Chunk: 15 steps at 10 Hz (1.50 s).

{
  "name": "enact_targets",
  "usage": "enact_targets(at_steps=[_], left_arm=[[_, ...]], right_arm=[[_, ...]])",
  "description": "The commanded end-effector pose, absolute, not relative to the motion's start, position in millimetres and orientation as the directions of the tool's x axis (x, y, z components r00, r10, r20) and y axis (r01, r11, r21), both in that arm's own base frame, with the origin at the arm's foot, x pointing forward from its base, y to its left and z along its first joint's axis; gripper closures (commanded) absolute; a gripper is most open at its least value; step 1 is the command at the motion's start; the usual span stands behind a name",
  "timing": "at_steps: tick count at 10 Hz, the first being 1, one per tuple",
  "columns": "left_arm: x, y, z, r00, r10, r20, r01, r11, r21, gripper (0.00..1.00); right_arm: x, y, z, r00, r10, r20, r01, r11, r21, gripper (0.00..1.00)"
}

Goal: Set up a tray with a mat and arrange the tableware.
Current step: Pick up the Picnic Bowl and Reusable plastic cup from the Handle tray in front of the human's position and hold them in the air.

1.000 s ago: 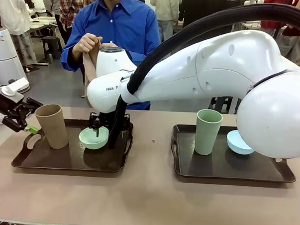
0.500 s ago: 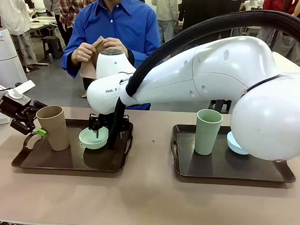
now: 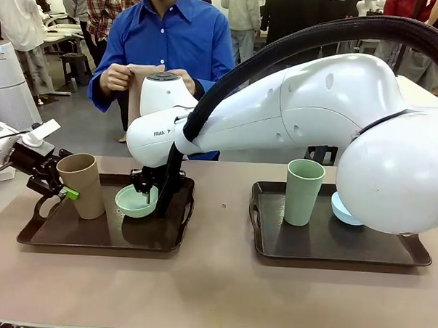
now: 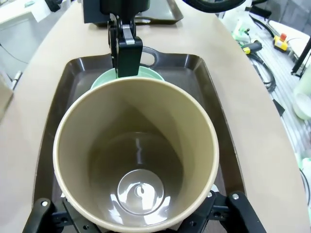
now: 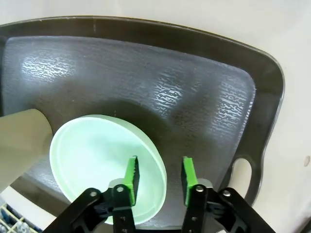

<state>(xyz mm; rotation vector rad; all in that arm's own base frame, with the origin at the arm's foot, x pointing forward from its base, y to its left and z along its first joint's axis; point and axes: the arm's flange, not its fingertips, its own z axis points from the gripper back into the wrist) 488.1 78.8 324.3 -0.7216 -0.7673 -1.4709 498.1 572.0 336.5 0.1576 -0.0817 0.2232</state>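
tan cup point(image 3: 82, 186) is on the left tray point(image 3: 103, 235), left-centre of the front view, leaning slightly, mouth toward the frame's left edge. left gripper point(image 3: 61, 188) is clamped on its wall, with a green pad point(image 3: 69, 194) on the cup's left side. In the left wrist view the cup sits between the two fingers point(image 4: 41, 213) at the bottom edge. Can't tell if its base is off the tray.

mint bowl point(image 3: 136, 202) is just right of the cup on the same tray. right gripper point(image 5: 160, 169) straddles its rim, jaws partly apart and not pinching, one pad inside the bowl, one outside.

sage cup point(image 3: 303, 192) stands upright on the right tray point(image 3: 310, 244). pale blue bowl point(image 3: 342, 211) is just beside it, partly behind the right arm.

person point(image 3: 181, 39), top centre, holds a tan mat point(image 3: 135, 88) in both hands.
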Motion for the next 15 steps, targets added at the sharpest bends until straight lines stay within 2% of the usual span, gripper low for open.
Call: enact_targets(at_steps=[1,2,3,4,5,6,8,9,15], left_arm=[[484.6,80.6,320.3,-0.085,-0.589,0.804,0.996,-0.024,0.088,1.0],[484.6,80.5,321.0,-0.087,-0.593,0.8,0.996,-0.026,0.089,1.0],[484.0,79.0,321.1,-0.09,-0.601,0.794,0.995,-0.03,0.09,1.0],[484.1,79.0,321.5,-0.089,-0.603,0.793,0.996,-0.033,0.087,0.66],[484.7,81.0,323.6,-0.085,-0.604,0.793,0.996,-0.035,0.081,0.67],[483.3,82.2,327.5,-0.071,-0.601,0.796,0.997,-0.022,0.072,1.0],[474.9,83.6,342.0,-0.078,-0.619,0.782,0.996,-0.011,0.09,1.0],[468.8,83.4,351.4,-0.082,-0.618,0.782,0.996,-0.017,0.091,1.0],[414.9,73.1,456.0,-0.128,-0.622,0.773,0.987,-0.005,0.159,1.0]], right_arm=[[498.7,573.7,337.6,0.966,0.235,0.108,-0.25,0.955,0.159,0.94],[498.7,573.6,337.7,0.966,0.237,0.107,-0.252,0.955,0.158,1.0],[497.9,574.7,338.4,0.965,0.242,0.104,-0.256,0.955,0.151,1.0],[497.7,575.2,339.5,0.964,0.244,0.105,-0.258,0.955,0.148,1.0],[497.3,575.2,341.9,0.963,0.245,0.109,-0.259,0.954,0.151,1.0],[494.3,573.3,346.2,0.964,0.25,0.095,-0.262,0.954,0.146,1.0],[475.9,561.2,368.1,0.964,0.266,0.004,-0.264,0.954,0.14,1.0],[463.5,552.2,385.4,0.962,0.274,0.001,-0.27,0.95,0.154,1.0],[374.3,490.4,510.9,0.958,0.18,0.222,-0.216,0.965,0.152,1.0]])
